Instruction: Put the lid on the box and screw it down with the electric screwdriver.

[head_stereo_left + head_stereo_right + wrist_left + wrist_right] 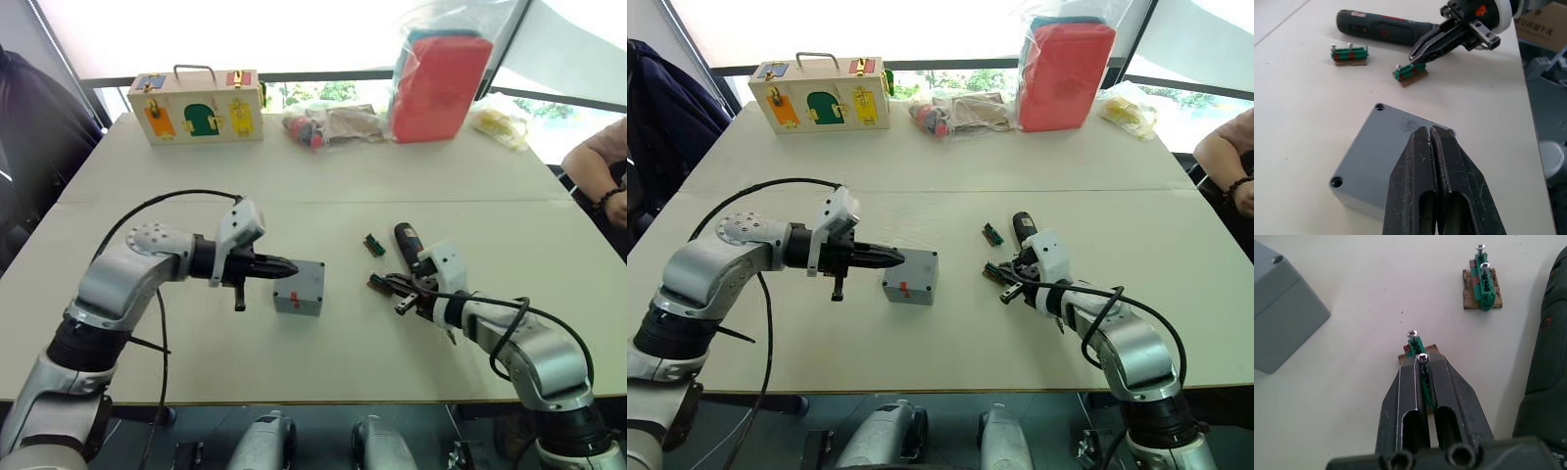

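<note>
The grey box [299, 288] stands mid-table with the lid [1382, 147] lying flat on top, corner screw holes showing. My left gripper [1430, 131] is shut, its tips in the air above the lid. The electric screwdriver [406, 240] lies on the table to the right of the box. Beside it my right gripper [1422, 361] is shut on one of the two screws in a small green block [1415, 343]. A second green block [1481, 284] with screws lies a little farther off.
At the table's far edge stand a wooden case with coloured doors [196, 106], a clear bag of small items [328, 122], a red pack in plastic [441, 83] and a yellow bag [500, 122]. A person's arm [598, 166] rests at the right edge.
</note>
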Motion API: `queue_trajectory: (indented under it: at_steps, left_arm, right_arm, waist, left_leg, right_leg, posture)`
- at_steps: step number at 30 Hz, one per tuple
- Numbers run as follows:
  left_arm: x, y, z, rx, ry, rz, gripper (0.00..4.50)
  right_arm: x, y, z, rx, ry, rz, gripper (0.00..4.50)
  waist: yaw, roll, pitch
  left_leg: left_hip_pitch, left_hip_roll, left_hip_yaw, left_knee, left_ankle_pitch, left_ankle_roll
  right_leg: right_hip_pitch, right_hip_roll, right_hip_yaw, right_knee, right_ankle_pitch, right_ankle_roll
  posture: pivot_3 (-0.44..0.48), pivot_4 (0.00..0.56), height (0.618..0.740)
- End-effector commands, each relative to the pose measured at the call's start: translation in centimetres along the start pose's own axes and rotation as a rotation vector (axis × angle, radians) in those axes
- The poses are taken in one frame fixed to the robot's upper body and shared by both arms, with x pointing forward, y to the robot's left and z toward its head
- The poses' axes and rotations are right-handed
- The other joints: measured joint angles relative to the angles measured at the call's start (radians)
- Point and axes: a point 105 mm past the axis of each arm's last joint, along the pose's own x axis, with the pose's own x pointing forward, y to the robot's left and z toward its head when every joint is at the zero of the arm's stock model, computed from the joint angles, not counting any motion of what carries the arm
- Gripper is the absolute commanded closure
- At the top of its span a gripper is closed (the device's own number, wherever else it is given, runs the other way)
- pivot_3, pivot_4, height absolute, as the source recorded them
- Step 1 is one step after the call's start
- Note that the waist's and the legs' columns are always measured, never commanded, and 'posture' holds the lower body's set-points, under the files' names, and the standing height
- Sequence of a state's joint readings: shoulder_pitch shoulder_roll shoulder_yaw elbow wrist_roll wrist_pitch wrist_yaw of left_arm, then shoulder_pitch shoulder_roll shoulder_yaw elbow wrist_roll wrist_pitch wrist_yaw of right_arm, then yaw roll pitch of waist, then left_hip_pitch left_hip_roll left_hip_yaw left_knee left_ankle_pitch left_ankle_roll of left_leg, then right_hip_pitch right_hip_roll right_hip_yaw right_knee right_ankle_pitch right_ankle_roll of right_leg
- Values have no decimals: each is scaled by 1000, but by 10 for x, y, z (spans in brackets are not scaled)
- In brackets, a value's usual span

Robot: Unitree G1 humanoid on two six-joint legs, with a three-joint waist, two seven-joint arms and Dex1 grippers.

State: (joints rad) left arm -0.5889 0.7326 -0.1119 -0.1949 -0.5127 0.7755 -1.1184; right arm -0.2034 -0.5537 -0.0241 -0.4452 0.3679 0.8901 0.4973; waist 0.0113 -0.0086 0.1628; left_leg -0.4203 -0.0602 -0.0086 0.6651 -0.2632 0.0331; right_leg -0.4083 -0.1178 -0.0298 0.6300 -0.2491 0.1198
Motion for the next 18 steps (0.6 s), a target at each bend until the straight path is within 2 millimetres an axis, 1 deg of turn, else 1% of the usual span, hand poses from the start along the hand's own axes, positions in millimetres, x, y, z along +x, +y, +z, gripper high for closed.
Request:
queue_trajectory:
  at_steps: [1,3,5,8,10,12,15,18]
  left_arm:
    - [-15,5,7,-17,-50,42,4500]
    - [-22,8,6,-47,-63,67,4500]
    - [-29,9,0,-71,-51,94,4500]
    - [-38,7,-13,-93,-12,129,4500]
    - [-42,4,-19,-112,1,144,4500]
    - [-44,-1,-23,-123,14,151,4500]
    - [-46,-7,-27,-136,25,168,4500]
    - [-46,-10,-29,-139,33,180,4500]
  right_arm:
    - [-11,1,29,-51,-88,4,4374]
    - [-13,7,44,-74,-131,32,4374]
    - [-11,20,62,-84,-193,97,4374]
    - [-5,42,79,-91,-254,204,4374]
    - [5,55,82,-90,-263,268,4374]
    - [15,64,78,-110,-251,306,4374]
    - [28,73,73,-121,-240,345,4374]
    - [34,75,70,-128,-239,363,4374]
  waist:
    - [0,0,0]
    - [-1,0,0]
    - [-2,0,0]
    - [-6,0,0]
    - [-7,0,0]
    - [-6,0,0]
    - [0,0,0]
    - [1,0,0]
  left_leg:
    - [0,0,0,0,0,0]
    - [0,0,0,0,0,0]
    - [0,0,0,0,0,0]
    - [0,1,0,0,0,0]
    - [0,1,0,0,0,0]
    - [0,1,0,0,0,0]
    - [0,0,0,0,0,0]
    - [0,0,0,0,0,0]
  right_leg:
    - [0,0,0,0,0,0]
    - [0,0,0,0,0,0]
    - [0,0,0,0,0,0]
    - [-1,0,0,0,0,0]
    - [-1,0,0,0,0,0]
    - [-1,0,0,0,0,0]
    - [0,-1,0,0,0,0]
    - [-1,-1,0,0,0,0]
  posture:
    - [0,150,740]
    - [0,150,740]
    - [0,150,740]
    - [0,150,740]
    - [0,150,740]
    - [0,150,740]
    - [0,150,740]
    - [0,150,740]
